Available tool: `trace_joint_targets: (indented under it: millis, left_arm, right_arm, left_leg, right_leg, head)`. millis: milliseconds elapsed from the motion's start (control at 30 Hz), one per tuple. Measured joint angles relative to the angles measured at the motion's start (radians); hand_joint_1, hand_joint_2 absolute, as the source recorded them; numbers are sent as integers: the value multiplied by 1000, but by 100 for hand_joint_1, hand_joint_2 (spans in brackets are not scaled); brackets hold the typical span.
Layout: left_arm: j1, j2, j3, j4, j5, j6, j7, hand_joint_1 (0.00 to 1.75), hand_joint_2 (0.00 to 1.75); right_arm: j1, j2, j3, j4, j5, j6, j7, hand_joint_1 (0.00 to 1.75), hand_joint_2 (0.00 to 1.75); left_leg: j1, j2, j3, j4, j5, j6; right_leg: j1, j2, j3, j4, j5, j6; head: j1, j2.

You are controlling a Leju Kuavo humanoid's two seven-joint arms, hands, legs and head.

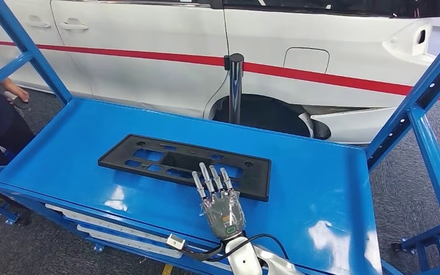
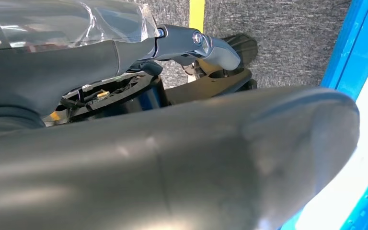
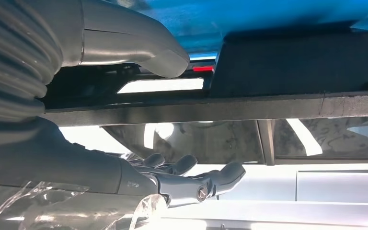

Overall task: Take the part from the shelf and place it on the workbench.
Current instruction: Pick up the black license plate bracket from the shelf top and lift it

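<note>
Right hand (image 1: 222,201): reaching over the near edge of the blue shelf (image 1: 321,189), fingers straight and slightly apart, tips lying on the near edge of the part; in the right wrist view the thumb (image 3: 139,45) and the fingers (image 3: 191,179) are open on opposite sides of the panel's edge, not closing on it.

Left hand (image 2: 172,158): hanging beside the shelf frame; it is open.

Part (image 1: 166,160): flat black panel with cut-outs, lying flat near the middle of the shelf.

Black post (image 1: 235,86): standing behind the shelf.

White car (image 1: 149,40): standing beyond, behind the post's red belt.

Person's hand (image 1: 14,91): holding a small dark object at far left.
</note>
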Motion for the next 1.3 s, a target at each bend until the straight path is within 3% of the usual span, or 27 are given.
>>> trace_joint_targets:
  millis: [467, 800, 1033, 1100, 1233, 1300]
  left_arm:
    - [-1, 0, 5, 0, -1, 1, 9, 0, 0]
    - [-2, 4, 4, 0, 7, -15, 20, 0, 0]
    - [-12, 34, 3, 0, -4, -86, 17, 0, 0]
    - [-14, 35, 1, 0, -8, -87, 10, 0, 0]
    - [-19, 38, -8, 0, -11, -92, -1, 0, 0]
    - [-20, 41, -12, 0, -11, -94, -3, 0, 0]
  right_arm:
    - [44, -11, -82, 22, -1, -28, 1, 0, 175]
    - [97, -54, -179, 8, -2, -64, 2, 0, 175]
    - [94, -68, -196, -12, -4, -51, -10, 0, 175]
    - [103, -60, -201, -22, -39, -95, -94, 0, 175]
    - [143, -20, -236, -80, -224, -139, -394, 0, 175]
    - [160, -3, -240, -126, -328, -110, -473, 0, 175]
  left_leg:
    - [0, 0, 10, -1, -4, -1]
    - [1, -1, 22, -2, -5, -1]
    - [4, -2, 20, -4, 1, -2]
    - [4, -2, 19, -4, -1, 1]
    - [4, 0, 19, -4, -1, 4]
    - [2, 0, 19, -3, -2, 7]
  right_leg:
    - [0, 1, 11, -3, -6, 1]
    - [1, 1, 29, -10, -13, 2]
    - [8, 0, 35, -13, -59, -1]
    - [9, 0, 36, -15, -62, -1]
    - [9, 1, 39, -20, -59, -8]
    - [9, 2, 39, -25, -35, -11]
  head:
    - [0, 0]
    - [1, 0]
    - [1, 0]
    - [0, 0]
    - [1, 0]
    - [1, 0]
